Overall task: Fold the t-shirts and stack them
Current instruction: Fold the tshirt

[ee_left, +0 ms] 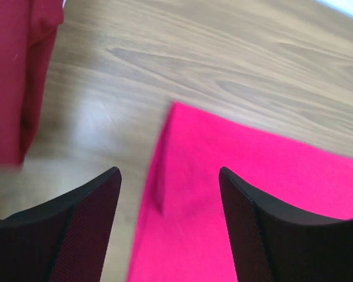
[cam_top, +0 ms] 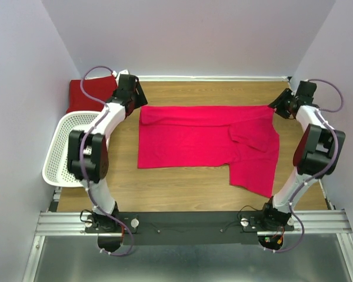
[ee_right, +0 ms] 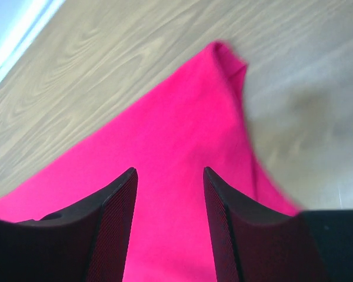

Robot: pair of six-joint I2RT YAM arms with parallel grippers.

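Wood-grain counter (cam_top: 182,188), pale lilac walls (cam_top: 194,35). Crimson-pink t-shirt (cam_top: 194,138) spread mid-counter. Darker red t-shirt (cam_top: 85,94) in far-left corner, behind white basket (cam_top: 62,153). Left end effector (ee_left: 170,176) and right end effector (ee_right: 169,173) over pink shirt's far corners, jaws apart, holding nothing.

The left gripper (ee_left: 169,173) hung with its dark fingers (ee_left: 82,223) spread apart, gripping nothing. Under them, a corner of the bright pink shirt (ee_left: 235,153) lay flat on the wooden table (ee_left: 194,53). A darker red shirt (ee_left: 12,76) sat off to the left, apart from the pink one.
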